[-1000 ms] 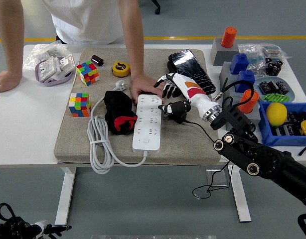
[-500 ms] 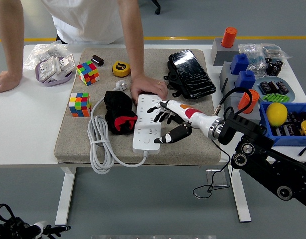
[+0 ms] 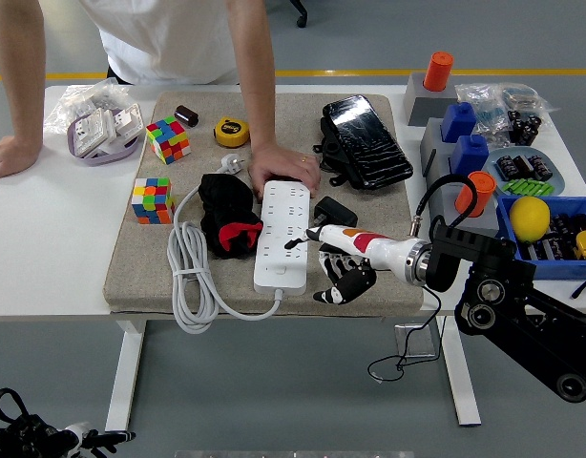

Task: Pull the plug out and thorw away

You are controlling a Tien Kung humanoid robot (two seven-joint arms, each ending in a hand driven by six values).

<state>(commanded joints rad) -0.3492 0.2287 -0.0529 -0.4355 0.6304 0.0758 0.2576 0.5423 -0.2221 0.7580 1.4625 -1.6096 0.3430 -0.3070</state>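
A white power strip [image 3: 282, 234] lies on the grey mat [image 3: 150, 267], its white cord coiled at the left. A black plug adapter [image 3: 333, 211] lies on the mat just right of the strip, out of the sockets, with a thin black cable [image 3: 400, 358] running off the table's front edge. My right hand [image 3: 333, 272] hovers over the mat's front edge, right of the strip's near end, most fingers curled and holding nothing. One finger points toward the strip. A person's hand [image 3: 283, 170] presses on the strip's far end.
A black and red cloth [image 3: 228, 215] lies left of the strip. Two puzzle cubes [image 3: 152, 200], a yellow tape measure [image 3: 232, 132] and a black phone [image 3: 366, 140] are on the mat. A blue bin [image 3: 551, 258] stands at the right. The person's other hand [image 3: 7, 157] rests at the far left.
My right hand held the black plug beside the strip's far end a second ago. It swept over the strip and dropped toward the mat's front edge, now empty. The plug lies on the mat.
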